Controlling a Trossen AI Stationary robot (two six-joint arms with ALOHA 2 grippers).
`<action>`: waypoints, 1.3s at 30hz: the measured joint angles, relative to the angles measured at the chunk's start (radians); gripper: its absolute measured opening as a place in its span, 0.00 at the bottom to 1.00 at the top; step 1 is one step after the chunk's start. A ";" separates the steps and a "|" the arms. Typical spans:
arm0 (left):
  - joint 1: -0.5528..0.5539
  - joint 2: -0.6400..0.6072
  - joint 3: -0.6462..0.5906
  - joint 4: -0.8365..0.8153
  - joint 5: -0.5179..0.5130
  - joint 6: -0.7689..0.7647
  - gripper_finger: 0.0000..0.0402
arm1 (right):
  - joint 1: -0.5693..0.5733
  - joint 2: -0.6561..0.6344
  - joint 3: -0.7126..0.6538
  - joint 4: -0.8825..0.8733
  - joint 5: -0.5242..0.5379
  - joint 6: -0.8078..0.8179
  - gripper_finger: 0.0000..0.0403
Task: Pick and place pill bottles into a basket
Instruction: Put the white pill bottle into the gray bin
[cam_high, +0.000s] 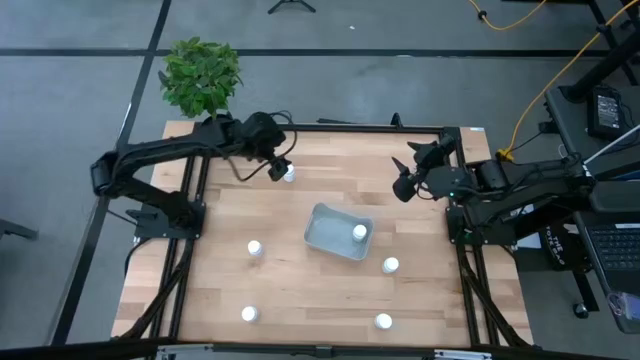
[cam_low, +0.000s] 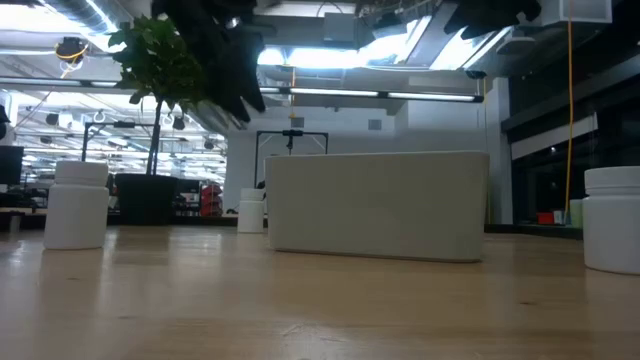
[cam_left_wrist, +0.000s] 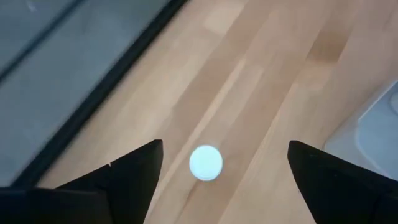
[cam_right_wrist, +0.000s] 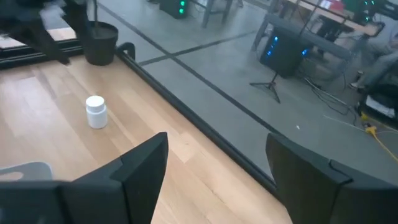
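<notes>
Five small white pill bottles stand upright on the wooden table: one at the far left (cam_high: 289, 174), one left of the basket (cam_high: 255, 247), one right of it (cam_high: 390, 265) and two near the front edge (cam_high: 248, 314) (cam_high: 383, 321). Another bottle (cam_high: 359, 233) stands inside the pale grey-blue basket (cam_high: 325, 232) at the table's middle. My left gripper (cam_high: 279, 168) hangs open above the far-left bottle (cam_left_wrist: 206, 163), which shows between its fingers; it touches nothing. My right gripper (cam_high: 404, 180) is open and empty, above the table's far right.
A green plant in a black pot (cam_high: 201, 74) stands just beyond the table's far left corner. The table's black frame (cam_high: 380, 127) runs along the far edge. The low view shows the basket's wall (cam_low: 378, 205) with bottles on either side (cam_low: 78, 203) (cam_low: 612, 220).
</notes>
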 joint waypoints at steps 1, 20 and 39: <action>0.012 0.022 0.000 -0.001 0.017 -0.006 0.85 | 0.000 -0.009 -0.003 0.004 -0.007 -0.013 0.68; 0.054 0.351 0.000 0.057 0.113 -0.030 0.85 | 0.000 -0.065 -0.004 -0.002 -0.020 -0.140 0.68; 0.049 0.402 0.000 0.046 0.105 -0.022 0.41 | 0.000 -0.065 -0.004 0.002 -0.039 -0.129 0.68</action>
